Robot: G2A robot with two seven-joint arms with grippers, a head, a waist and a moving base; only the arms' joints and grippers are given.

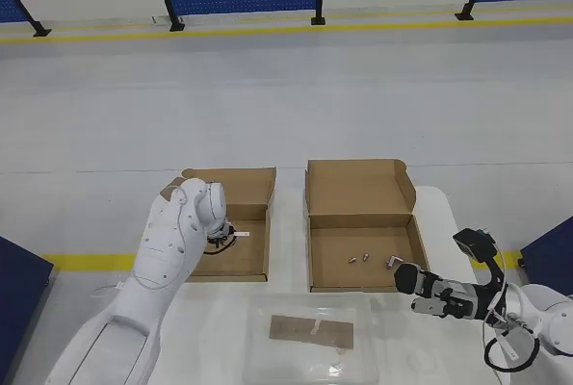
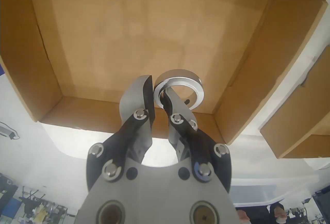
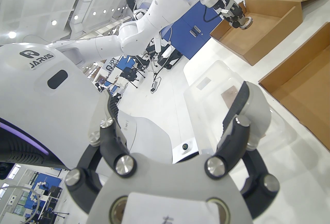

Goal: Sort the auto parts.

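- Over the left box (image 2: 154, 29), what is that shiny thing?
- That is a metal ring (image 2: 178, 75). The left gripper (image 2: 156, 88) has it. One finger is inside the ring and one is outside. They pinch the ring's wall tight. The ring is over the inside of the left box. It does not touch the box floor.
- Is another box close to the left box?
- Yes. The right box (image 1: 358, 241) sits just beside the left box, on its right. A few small metal parts (image 1: 358, 258) lie on its floor. Both lids are open.
- Where is the other gripper?
- The right gripper (image 3: 176, 91) is well apart from the left box. It is out past the right box and nearer the robot. Its fingers are spread wide.
- What sits in front of the left box?
- A clear tub (image 1: 257, 313). It is nearer the robot than the left box and a bit to its right. A flat brown card (image 1: 311, 332) lies in it. The boxes and the tub all stand on a white table (image 1: 288, 250).
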